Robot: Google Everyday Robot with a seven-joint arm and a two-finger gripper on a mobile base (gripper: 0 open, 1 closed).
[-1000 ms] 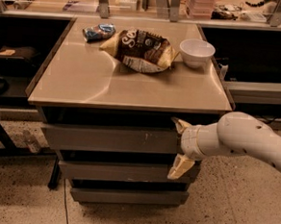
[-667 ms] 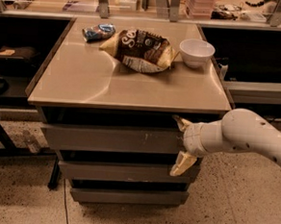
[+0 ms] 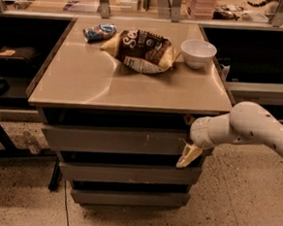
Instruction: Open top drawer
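Observation:
The top drawer (image 3: 115, 140) is the wide grey front just under the tabletop, with small pale scuffs right of centre. It stands about in line with the two narrower drawer fronts (image 3: 127, 173) below it, and its interior does not show. My gripper (image 3: 186, 146) is at the drawer front's right end, on a white arm (image 3: 247, 127) that comes in from the right. It is open. The lower cream finger (image 3: 189, 156) slants down over the drawer's bottom right corner. The upper finger shows dimly in the dark gap under the tabletop.
On the beige tabletop (image 3: 109, 83) lie a chip bag (image 3: 143, 49), a small blue packet (image 3: 99, 32) and a white bowl (image 3: 198, 52). Dark shelving stands on both sides. There is speckled floor in front, and a black frame leg (image 3: 1, 136) at the left.
My wrist has shifted slightly to the right. The upper finger, seen earlier at the drawer's top right corner, now shows only dimly. The drawer front has not visibly moved.

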